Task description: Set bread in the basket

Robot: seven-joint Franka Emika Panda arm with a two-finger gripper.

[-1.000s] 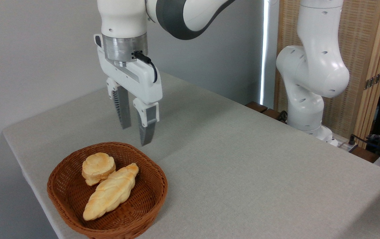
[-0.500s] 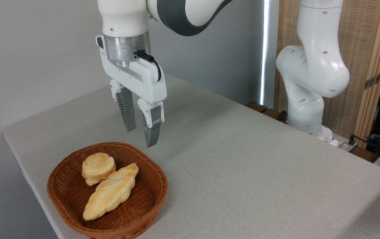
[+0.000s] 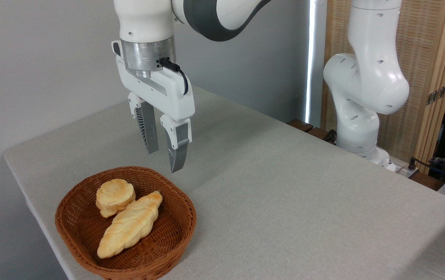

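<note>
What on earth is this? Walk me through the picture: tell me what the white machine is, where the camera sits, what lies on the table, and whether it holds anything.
The white machine is a robot arm. Its base stands at the far right edge of the table, and the arm reaches over the top of the picture and comes down on the left. At its end is a gripper: two grey fingers pointing down, a little apart, with nothing between them. It hangs in the air above the table, just behind the basket.

There is one camera, fixed, looking down across the table from the front.

On the grey cloth sits a brown woven basket. Inside it lie a small round bun and, touching it, a long braided loaf. So the bread is already in the basket.
</note>
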